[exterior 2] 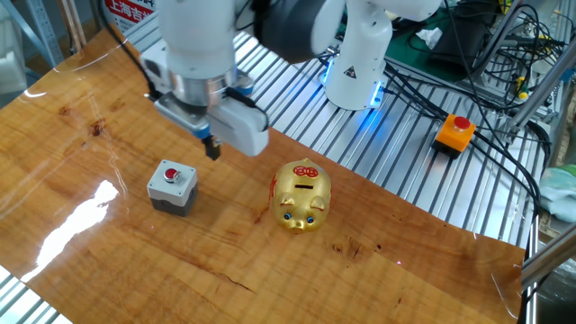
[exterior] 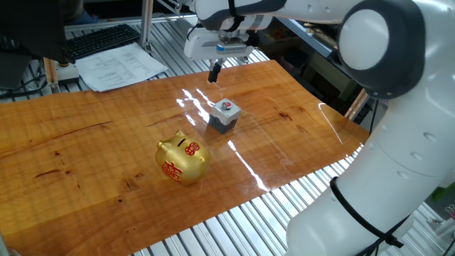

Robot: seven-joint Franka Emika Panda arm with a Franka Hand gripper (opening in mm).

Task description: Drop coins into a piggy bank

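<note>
My pincer hangs in the air above the wooden table, a little behind the grey block and higher than it, touching nothing. Its two fingers look pressed together, but they are small and dark in both views, so I cannot tell for sure whether something is between them. One red disc lies on top of the grey block. The gold piggy bank stands upright on the table, near the block but apart from it.
</note>
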